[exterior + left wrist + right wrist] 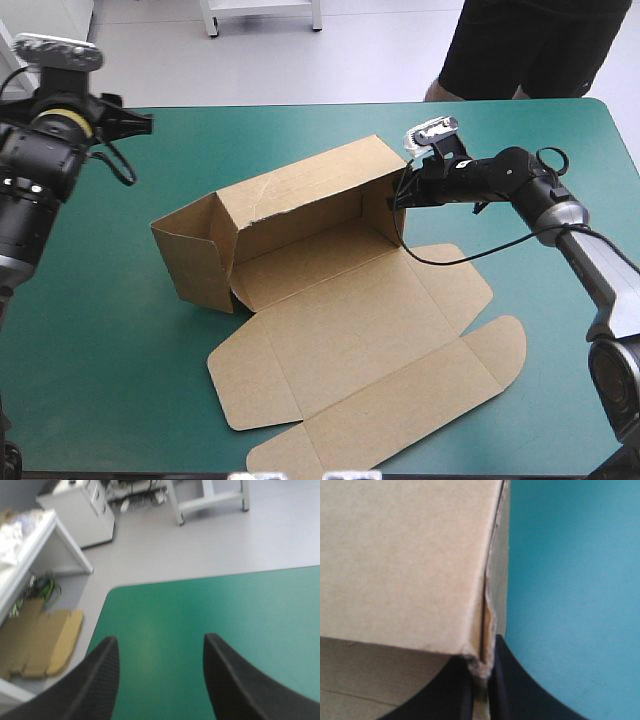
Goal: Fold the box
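Brown board, half built. The box (330,290) sits near the middle of the teal-green surface (120,330). Its long back wall and the end wall on my left stand up. The lid (380,380) and its flaps lie flat, reaching toward the near edge.

Right tool (481,690) is pressed all but together, pinching the upper corner of the right end wall. Two layers of board show between its black fingers. Left tool (160,638) is spread, holding nothing, raised over the far left corner of the surface, well apart from the box.

My read is that we're in the wall-raising step, with the right end held upright but not yet tucked. Next move probably calls for the left tool to come in and steady the opposite end or press the flap down while the right keeps its pinch. The corner looks frayed, so go gently.

Nothing that I can see lies inside the box. Spare board (40,640) lies beyond the surface's left edge.
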`<state>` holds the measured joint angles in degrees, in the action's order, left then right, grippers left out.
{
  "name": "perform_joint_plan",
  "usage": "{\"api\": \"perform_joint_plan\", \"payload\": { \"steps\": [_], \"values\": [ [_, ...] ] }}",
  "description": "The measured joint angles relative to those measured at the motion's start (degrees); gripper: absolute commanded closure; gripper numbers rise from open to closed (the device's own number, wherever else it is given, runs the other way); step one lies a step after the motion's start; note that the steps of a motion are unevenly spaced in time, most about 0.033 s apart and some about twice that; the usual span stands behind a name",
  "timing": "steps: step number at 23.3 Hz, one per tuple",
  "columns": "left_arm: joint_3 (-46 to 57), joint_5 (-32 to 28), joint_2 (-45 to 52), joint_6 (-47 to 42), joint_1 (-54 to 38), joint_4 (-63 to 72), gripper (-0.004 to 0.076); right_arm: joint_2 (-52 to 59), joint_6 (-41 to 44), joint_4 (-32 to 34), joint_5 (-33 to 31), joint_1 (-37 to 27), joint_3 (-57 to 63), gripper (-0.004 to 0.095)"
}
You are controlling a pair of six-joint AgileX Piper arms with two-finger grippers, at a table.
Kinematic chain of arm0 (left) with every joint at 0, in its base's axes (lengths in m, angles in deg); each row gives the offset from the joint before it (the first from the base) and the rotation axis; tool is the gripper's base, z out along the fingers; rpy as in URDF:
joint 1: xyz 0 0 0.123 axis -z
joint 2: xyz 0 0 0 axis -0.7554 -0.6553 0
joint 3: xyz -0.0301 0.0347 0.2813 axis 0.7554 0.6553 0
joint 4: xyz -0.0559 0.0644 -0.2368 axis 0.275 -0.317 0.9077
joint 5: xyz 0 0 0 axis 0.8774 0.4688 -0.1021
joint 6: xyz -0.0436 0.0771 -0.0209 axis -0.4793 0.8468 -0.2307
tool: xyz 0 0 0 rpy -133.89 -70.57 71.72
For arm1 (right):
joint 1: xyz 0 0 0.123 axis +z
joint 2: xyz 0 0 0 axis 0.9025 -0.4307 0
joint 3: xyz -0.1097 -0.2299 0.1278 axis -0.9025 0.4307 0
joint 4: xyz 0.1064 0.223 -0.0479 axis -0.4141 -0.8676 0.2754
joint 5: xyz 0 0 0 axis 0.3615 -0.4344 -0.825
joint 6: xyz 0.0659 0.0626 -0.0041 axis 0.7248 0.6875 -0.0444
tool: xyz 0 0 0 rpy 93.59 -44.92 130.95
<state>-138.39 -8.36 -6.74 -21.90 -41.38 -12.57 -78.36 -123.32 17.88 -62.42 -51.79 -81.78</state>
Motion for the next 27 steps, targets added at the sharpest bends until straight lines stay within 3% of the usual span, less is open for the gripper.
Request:
{"api": "perform_joint_plan", "payload": {
  "steps": [4, 7, 17, 23, 27],
  "values": [
    [4.7, 1.4, 0.1, 10.0, -17.9, 23.2, 0.0358, 0.1, 0.3, 0.4, 0.0, 0.0, -0.1, 0.0925],
    [11.3, 1.8, 0.1, 15.0, -21.4, 33.2, 0.0358, 0.6, 1.2, 1.6, 0.1, 0.1, -0.1, 0.0924],
    [15.9, 2.0, 0.1, 17.8, -21.7, 35.2, 0.0360, 4.0, 10.4, 12.3, -3.0, 0.1, -0.5, 0.0925],
    [15.9, 2.6, 0.1, 19.1, -21.7, 34.9, 0.0360, 7.1, 18.1, 20.1, -9.9, 0.1, -4.6, 0.0925],
    [15.9, 2.7, 0.1, 19.9, -21.7, 34.8, 0.0360, 8.5, 23.8, 26.0, -19.2, 0.1, -10.4, 0.0925]
  ]
}}
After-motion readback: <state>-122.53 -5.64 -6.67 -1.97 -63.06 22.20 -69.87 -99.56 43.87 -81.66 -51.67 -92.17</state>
